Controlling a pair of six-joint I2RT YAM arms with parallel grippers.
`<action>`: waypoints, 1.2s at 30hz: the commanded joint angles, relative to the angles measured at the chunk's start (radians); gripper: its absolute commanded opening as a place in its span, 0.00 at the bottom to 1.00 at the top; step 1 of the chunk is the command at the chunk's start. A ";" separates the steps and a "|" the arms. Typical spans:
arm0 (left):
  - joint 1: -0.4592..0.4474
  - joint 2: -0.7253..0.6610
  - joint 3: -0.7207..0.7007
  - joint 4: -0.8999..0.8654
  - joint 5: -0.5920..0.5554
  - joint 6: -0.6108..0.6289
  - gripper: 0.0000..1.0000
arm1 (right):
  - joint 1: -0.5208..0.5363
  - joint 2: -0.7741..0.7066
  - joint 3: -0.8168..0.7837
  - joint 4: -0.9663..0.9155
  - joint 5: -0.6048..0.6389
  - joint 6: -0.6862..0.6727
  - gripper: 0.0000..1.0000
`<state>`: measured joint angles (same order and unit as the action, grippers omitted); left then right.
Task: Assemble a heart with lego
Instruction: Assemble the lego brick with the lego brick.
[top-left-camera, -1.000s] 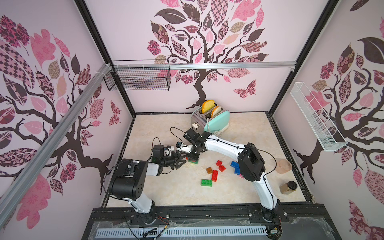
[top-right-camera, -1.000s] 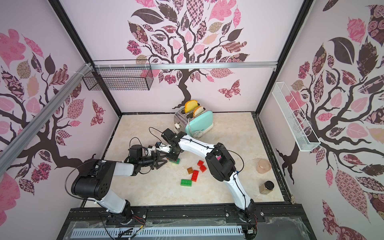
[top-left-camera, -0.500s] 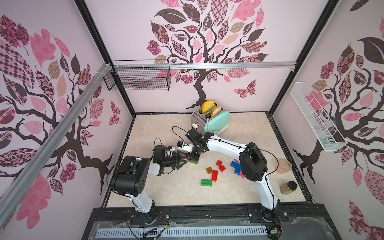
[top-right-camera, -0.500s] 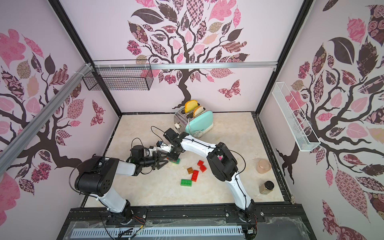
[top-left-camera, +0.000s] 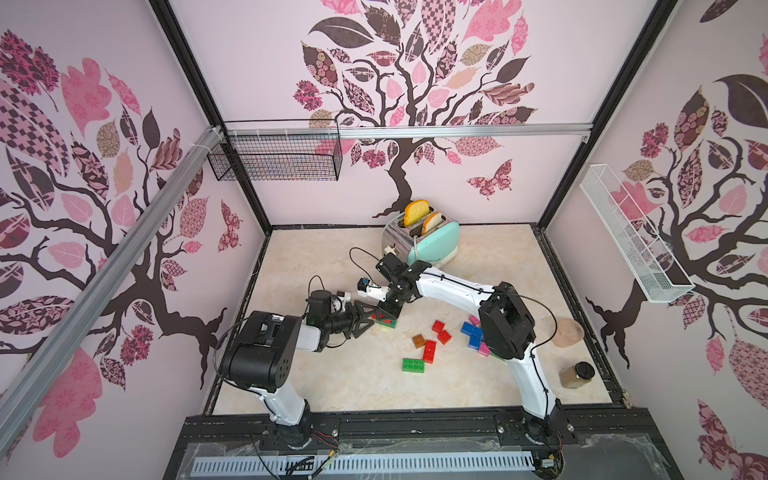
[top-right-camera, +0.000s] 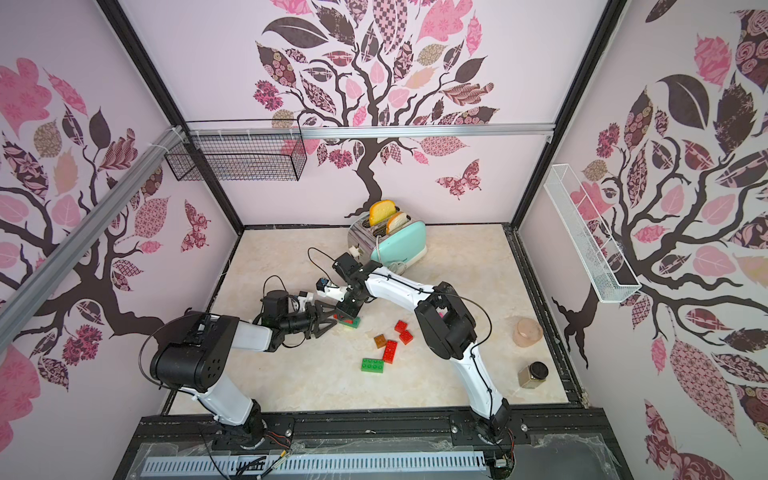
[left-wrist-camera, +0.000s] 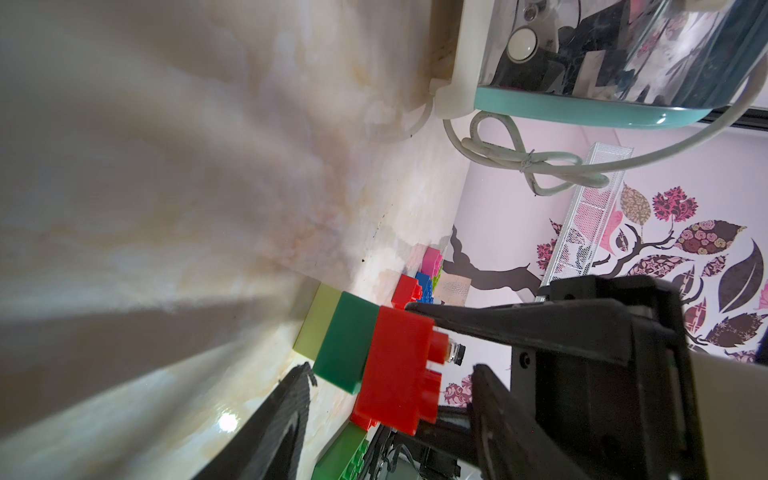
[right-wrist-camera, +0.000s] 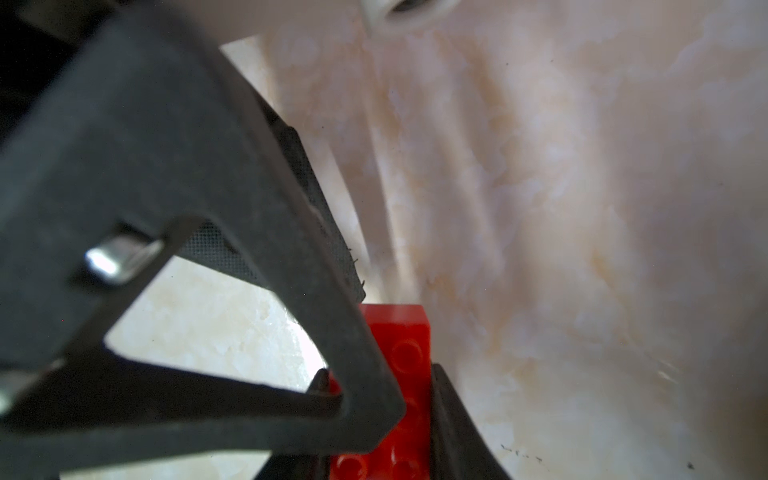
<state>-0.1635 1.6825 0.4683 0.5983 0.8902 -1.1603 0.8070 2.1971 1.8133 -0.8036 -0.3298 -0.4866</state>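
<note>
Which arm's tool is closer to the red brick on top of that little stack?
Right. The right tool is clamped on the red brick from above; the left tool is at the side, lower down, beside the green brick beneath it.

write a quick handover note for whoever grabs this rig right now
Grippers: right gripper shut on the red brick; left gripper at the stack's base, fingers apart, clamping or not unclear.
Things: the red brick tops a green brick on a lime brick, standing on the table in front of the toaster. Nearer the right arm lie a loose green brick, loose red bricks, a brown brick and blue bricks.
Done: three bricks stacked.
Left: no heart yet; add the loose bricks.
</note>
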 joint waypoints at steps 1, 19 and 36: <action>-0.013 0.016 0.003 -0.002 0.018 0.006 0.64 | -0.003 0.053 -0.059 -0.008 -0.003 0.016 0.23; -0.022 0.011 -0.002 0.000 0.015 0.013 0.63 | 0.036 -0.002 -0.210 0.171 0.204 0.027 0.21; -0.046 0.057 -0.010 0.066 0.014 -0.010 0.44 | 0.015 0.011 -0.229 0.170 0.066 0.046 0.21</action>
<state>-0.1783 1.7149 0.4686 0.6395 0.8726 -1.1736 0.8284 2.1197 1.6402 -0.5983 -0.2615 -0.4633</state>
